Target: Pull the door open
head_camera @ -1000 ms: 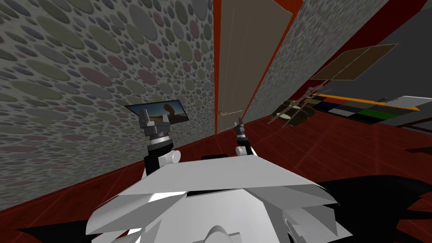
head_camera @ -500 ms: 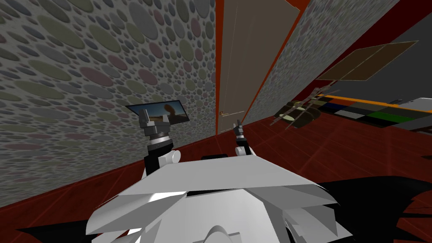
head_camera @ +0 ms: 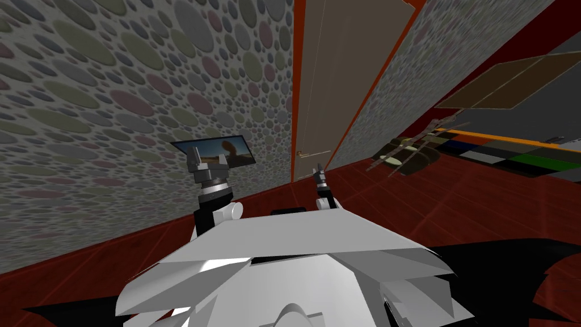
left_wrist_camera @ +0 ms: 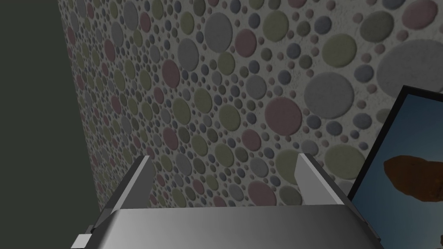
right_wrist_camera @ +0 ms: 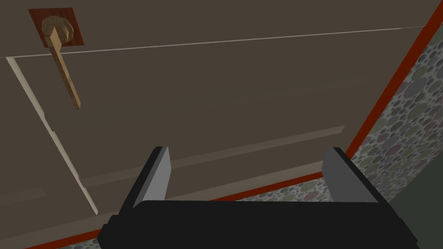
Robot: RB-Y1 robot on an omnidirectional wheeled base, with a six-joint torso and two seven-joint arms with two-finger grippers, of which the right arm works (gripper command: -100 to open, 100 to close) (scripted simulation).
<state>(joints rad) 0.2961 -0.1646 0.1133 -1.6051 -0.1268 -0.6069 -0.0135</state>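
- Spotted wallpaper (head_camera: pixel 113 85) covers the walls above a dark red floor (head_camera: pixel 454 198); the brown door (head_camera: pixel 340 74) stands ahead in an orange-red frame (head_camera: pixel 294 85).
- The lever handle (right_wrist_camera: pixel 65 73) sits by the door's edge, apart from the right gripper (right_wrist_camera: pixel 248 151), whose fingers are spread and empty.
- The left gripper (left_wrist_camera: pixel 225 158), fingers apart, faces the wall beside a framed picture (head_camera: pixel 215 150).
- A dark heap (head_camera: pixel 405 156), perhaps a plant, lies on the floor to the door's right.
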